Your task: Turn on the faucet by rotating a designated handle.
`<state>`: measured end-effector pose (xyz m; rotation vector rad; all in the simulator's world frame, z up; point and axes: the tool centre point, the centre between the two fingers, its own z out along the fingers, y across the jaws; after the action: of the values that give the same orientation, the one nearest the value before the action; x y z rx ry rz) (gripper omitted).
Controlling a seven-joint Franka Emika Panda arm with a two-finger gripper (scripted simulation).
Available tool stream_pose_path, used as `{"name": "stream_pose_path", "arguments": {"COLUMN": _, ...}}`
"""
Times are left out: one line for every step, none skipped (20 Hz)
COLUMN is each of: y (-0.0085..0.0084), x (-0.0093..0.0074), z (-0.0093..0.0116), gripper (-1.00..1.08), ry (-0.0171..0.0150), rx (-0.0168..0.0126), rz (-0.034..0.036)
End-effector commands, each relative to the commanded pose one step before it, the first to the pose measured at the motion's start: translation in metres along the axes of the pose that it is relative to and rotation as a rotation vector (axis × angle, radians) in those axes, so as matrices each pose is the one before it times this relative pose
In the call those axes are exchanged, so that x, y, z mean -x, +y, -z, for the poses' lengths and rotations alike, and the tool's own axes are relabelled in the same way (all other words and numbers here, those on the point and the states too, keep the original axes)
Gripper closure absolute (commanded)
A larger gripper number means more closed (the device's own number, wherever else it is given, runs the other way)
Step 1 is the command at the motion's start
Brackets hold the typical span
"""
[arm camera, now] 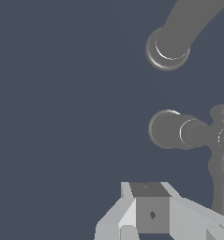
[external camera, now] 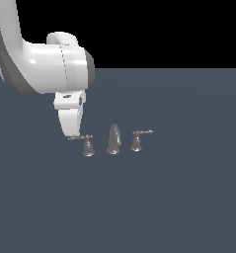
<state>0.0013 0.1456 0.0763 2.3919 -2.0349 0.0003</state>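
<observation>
The faucet is a shiny grey three-piece set on the dark floor. Its curved spout [external camera: 113,139] [arm camera: 168,46] stands in the middle. The handle [external camera: 88,146] [arm camera: 167,129] is on the exterior view's left, and its thin lever [external camera: 79,138] [arm camera: 221,187] points toward the arm. My gripper [external camera: 72,135] [arm camera: 151,214] hangs right at the lever's tip. Its fingers look pressed together, with nothing between them. I cannot tell whether it touches the lever. The smaller twin handle [external camera: 137,142] is on the exterior view's right.
The white arm and wrist [external camera: 45,64] fill the upper part of the exterior view's left, above the handle. A flat dark grey floor [external camera: 164,207] lies all around the faucet.
</observation>
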Motion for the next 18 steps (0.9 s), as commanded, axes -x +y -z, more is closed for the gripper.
{"name": "stream_pose_path", "arguments": {"y": -0.00067, "x": -0.00028, "z": 0.00023, "gripper": 1.08, "ry": -0.00056, "rx": -0.00074, "rz": -0.00173}}
{"name": "stream_pose_path", "arguments": {"y": 0.0, "x": 0.0, "z": 0.0, "gripper": 1.08, "ry": 0.0, "rx": 0.0, "rz": 0.0}}
{"name": "stream_pose_path", "arguments": {"y": 0.0, "x": 0.0, "z": 0.0, "gripper": 1.08, "ry": 0.0, "rx": 0.0, "rz": 0.0}}
{"name": "stream_pose_path", "arguments": {"y": 0.0, "x": 0.0, "z": 0.0, "gripper": 1.08, "ry": 0.0, "rx": 0.0, "rz": 0.0}}
{"name": "stream_pose_path", "arguments": {"y": 0.0001, "x": 0.00029, "z": 0.0, "gripper": 1.08, "ry": -0.0001, "rx": 0.00004, "rz": 0.00068}}
{"name": "stream_pose_path", "arguments": {"y": 0.00322, "x": 0.00159, "z": 0.0, "gripper": 1.08, "ry": 0.0, "rx": 0.0, "rz": 0.0}}
{"name": "stream_pose_path", "arguments": {"y": 0.00324, "x": 0.0016, "z": 0.0, "gripper": 1.08, "ry": 0.0, "rx": 0.0, "rz": 0.0}}
{"name": "stream_pose_path", "arguments": {"y": 0.00326, "x": 0.00162, "z": 0.0, "gripper": 1.08, "ry": 0.0, "rx": 0.0, "rz": 0.0}}
{"name": "stream_pose_path", "arguments": {"y": 0.00328, "x": 0.00163, "z": 0.0, "gripper": 1.08, "ry": 0.0, "rx": 0.0, "rz": 0.0}}
{"name": "stream_pose_path", "arguments": {"y": 0.0033, "x": 0.00164, "z": 0.0, "gripper": 1.08, "ry": 0.0, "rx": 0.0, "rz": 0.0}}
{"name": "stream_pose_path", "arguments": {"y": 0.00332, "x": 0.00165, "z": 0.0, "gripper": 1.08, "ry": 0.0, "rx": 0.0, "rz": 0.0}}
{"name": "stream_pose_path", "arguments": {"y": 0.00334, "x": 0.00166, "z": 0.0, "gripper": 1.08, "ry": 0.0, "rx": 0.0, "rz": 0.0}}
{"name": "stream_pose_path", "arguments": {"y": 0.00336, "x": 0.00168, "z": 0.0, "gripper": 1.08, "ry": 0.0, "rx": 0.0, "rz": 0.0}}
{"name": "stream_pose_path", "arguments": {"y": 0.00337, "x": 0.00169, "z": 0.0, "gripper": 1.08, "ry": 0.0, "rx": 0.0, "rz": 0.0}}
{"name": "stream_pose_path", "arguments": {"y": 0.00339, "x": 0.0017, "z": 0.0, "gripper": 1.08, "ry": 0.0, "rx": 0.0, "rz": 0.0}}
{"name": "stream_pose_path", "arguments": {"y": 0.00341, "x": 0.00172, "z": 0.0, "gripper": 1.08, "ry": 0.0, "rx": 0.0, "rz": 0.0}}
{"name": "stream_pose_path", "arguments": {"y": 0.0, "x": 0.0, "z": 0.0, "gripper": 1.08, "ry": 0.0, "rx": 0.0, "rz": 0.0}}
{"name": "stream_pose_path", "arguments": {"y": -0.0073, "x": -0.008, "z": 0.00018, "gripper": 1.08, "ry": 0.00007, "rx": -0.00666, "rz": -0.01176}}
